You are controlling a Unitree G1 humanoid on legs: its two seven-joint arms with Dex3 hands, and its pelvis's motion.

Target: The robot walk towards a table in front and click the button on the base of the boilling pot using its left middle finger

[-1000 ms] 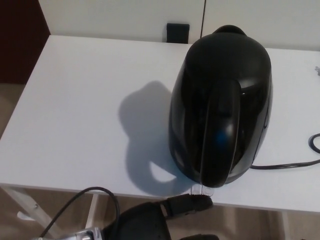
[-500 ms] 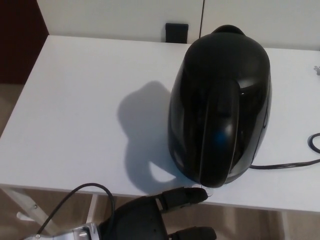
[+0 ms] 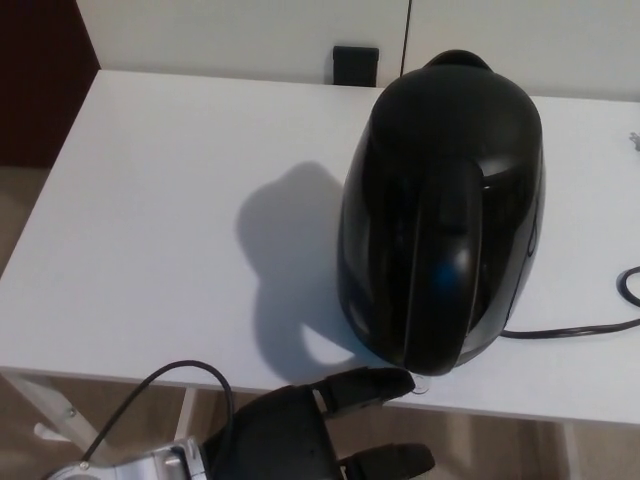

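1. On the white table point(image 3: 150, 220), toward its near right part, stands the black boiling pot point(image 3: 440, 220), handle facing the camera; its power cord point(image 3: 580, 328) trails off to the right across the tabletop.
2. At the foot of the pot, on the near edge of its base, a small clear tab point(image 3: 420, 385) shows. By its place, this is likely the button, though it is too small to make out clearly.
3. The walk looks finished: the table edge lies right under the camera and the pot is within arm's reach.
4. The left hand point(image 3: 300, 430) comes up from below the table's near edge, holding nothing. Its fingers are spread apart, one upper finger point(image 3: 365, 385) stretched toward the pot and another lower down, clear of the table.
5. The tip of the stretched finger sits right at the clear tab, touching it or just short of it; which of the two cannot be told.
6. What seems left is the press itself, or confirming it. No light on the pot shows whether it has switched.
7. The right hand does not appear in the picture.
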